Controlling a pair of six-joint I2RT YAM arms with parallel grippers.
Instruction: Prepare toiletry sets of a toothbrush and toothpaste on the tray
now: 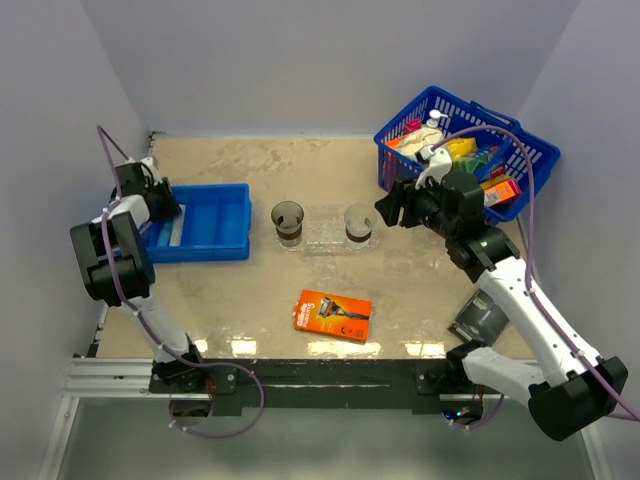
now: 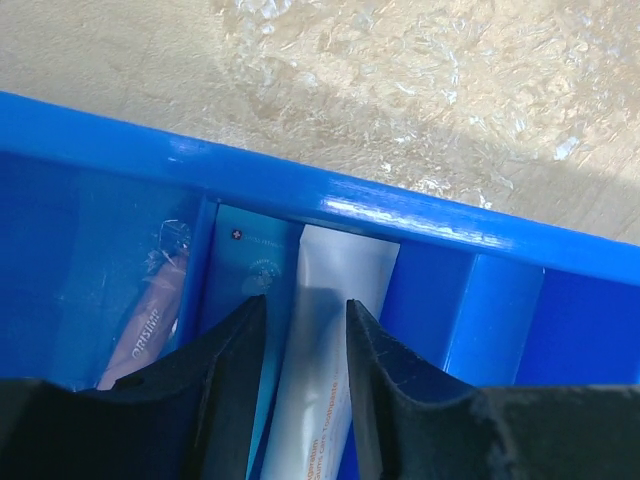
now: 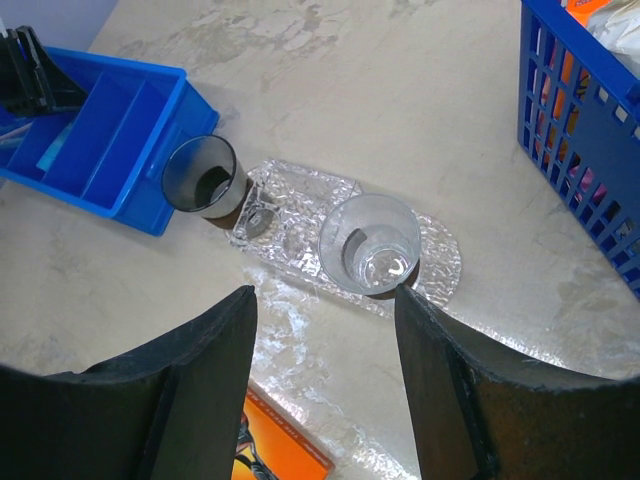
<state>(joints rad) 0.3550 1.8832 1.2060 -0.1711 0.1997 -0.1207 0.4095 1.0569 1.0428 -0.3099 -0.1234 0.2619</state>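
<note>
My left gripper [image 2: 306, 305] is down inside the blue compartment bin [image 1: 215, 225] at the left. Its fingers stand apart over a white toothpaste tube [image 2: 325, 330], which lies lengthwise between them; a blue toothpaste tube [image 2: 240, 275] lies beside it. A pink item in clear wrap [image 2: 150, 320] occupies the neighbouring compartment; no toothbrush is plainly visible. The clear tray [image 1: 325, 232] sits mid-table with a brownish cup [image 1: 288, 222] at its left end and another cup [image 1: 359, 222] at its right. My right gripper [image 3: 325, 300] hovers open and empty just right of the tray [image 3: 300, 235].
An orange razor pack [image 1: 333, 314] lies near the front edge. A blue wire basket [image 1: 465, 150] full of packets stands at the back right. A dark flat packet [image 1: 480, 320] lies beside the right arm. The bin's wall [image 2: 400, 215] is right ahead of the left fingers.
</note>
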